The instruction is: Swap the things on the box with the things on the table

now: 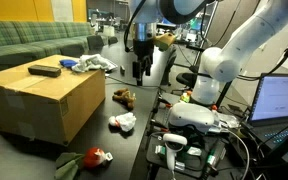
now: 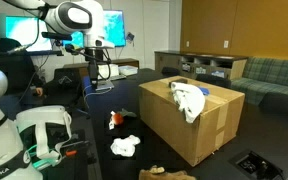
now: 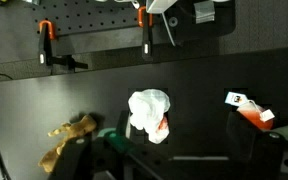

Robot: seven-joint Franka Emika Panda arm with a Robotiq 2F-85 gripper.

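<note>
A cardboard box [image 1: 44, 95] [image 2: 189, 120] carries a black flat object [image 1: 44, 70] and a white and blue cloth [image 1: 89, 64] [image 2: 189, 99]. On the black table lie a brown plush [image 1: 124, 97] [image 3: 69, 138], a white plush with red [image 1: 124, 122] [image 2: 126, 146] [image 3: 149, 113] and a red and green toy [image 1: 94, 157] [image 3: 249, 110]. My gripper [image 1: 139, 68] [image 2: 96, 75] [image 3: 179, 150] hangs open and empty above the table, beside the box. In the wrist view the white plush lies below it.
A green sofa [image 1: 34, 40] stands behind the box. My white robot arm [image 1: 234, 60] and a laptop [image 1: 279, 100] stand on the side away from the box. A pegboard with red clamps [image 3: 94, 30] lies past the table's edge.
</note>
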